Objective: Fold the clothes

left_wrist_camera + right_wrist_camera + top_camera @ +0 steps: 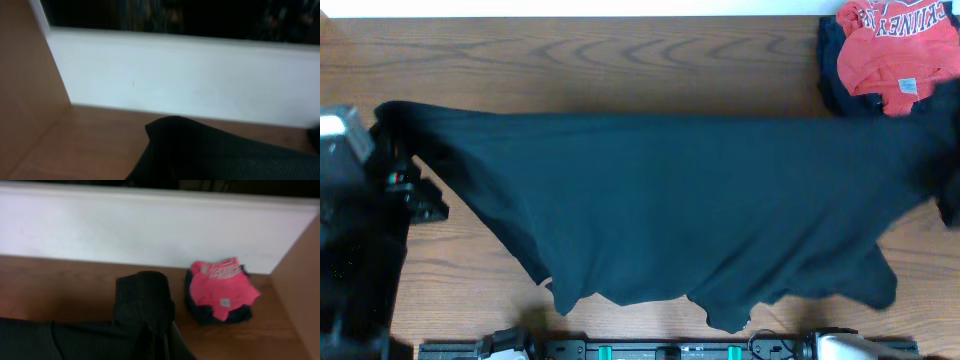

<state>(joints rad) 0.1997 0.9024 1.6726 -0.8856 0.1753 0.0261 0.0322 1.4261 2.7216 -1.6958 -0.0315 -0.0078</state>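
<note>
A large plain black soft-fabric garment (700,210) is seen held stretched in the air above the brown wooden table (620,60) from 9 o'clock to 3 o'clock in the overhead view. Its upper edge is drawn into a nearly straight line and its ragged lower edge is spread toward 6 o'clock. At the 9 o'clock end, a corner of the cloth is gathered at the left gripper (395,135). In the left wrist view only a raised fold of black fabric is shown at 6 o'clock, so the fingers are covered and no gap can be made out, but the cloth appears to be clamped there. At the 3 o'clock end, the right gripper (156,339) is closed narrowly on a bunched hump of the same fabric, which is pushed up just above the fingers. A crumpled red shirt with white lettering (890,45) is laid on a folded navy blue garment (832,70) at 1 o'clock, just beyond the black cloth's upper edge
</note>
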